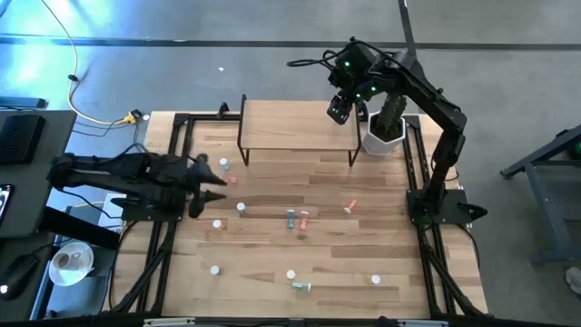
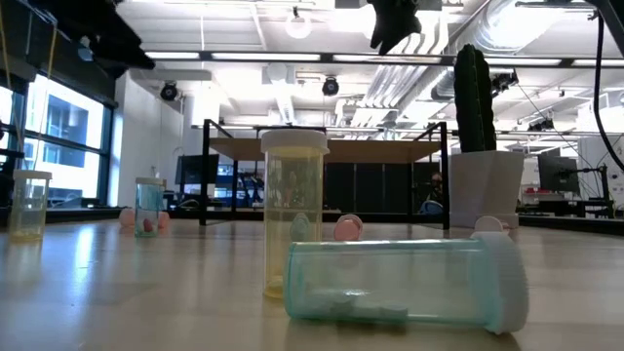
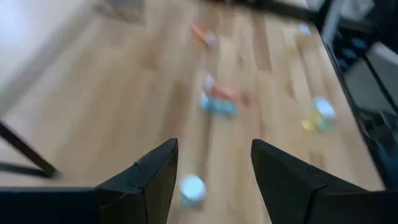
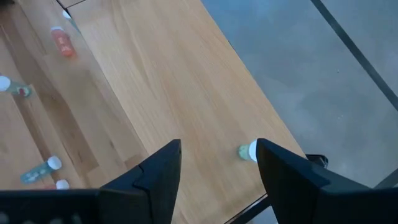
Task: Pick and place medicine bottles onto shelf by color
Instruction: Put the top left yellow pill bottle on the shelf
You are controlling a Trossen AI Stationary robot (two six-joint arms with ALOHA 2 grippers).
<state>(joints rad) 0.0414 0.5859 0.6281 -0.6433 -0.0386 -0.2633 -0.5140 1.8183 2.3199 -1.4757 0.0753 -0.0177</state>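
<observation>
The shelf (image 1: 300,127) stands at the table's far side on thin black legs. Small white-capped bottles lie and stand scattered on the table: a blue-green one (image 1: 290,218), a red one (image 1: 304,219), an orange-red one (image 1: 351,207), and a green one (image 1: 301,287) lying near the front. My left gripper (image 1: 216,186) is open at the table's left. A white-capped bottle (image 3: 191,188) shows just beyond its fingertips, untouched. My right gripper (image 1: 340,109) is open and empty above the shelf's right end. A green bottle (image 4: 247,151) sits on the shelf board near its far edge.
A white pot with a tall cactus (image 1: 386,132) stands right of the shelf, close to my right arm. In the low view a yellow bottle (image 2: 292,210) stands upright and a green one (image 2: 405,283) lies on its side near the front edge. Black frame rails (image 1: 172,163) border the table.
</observation>
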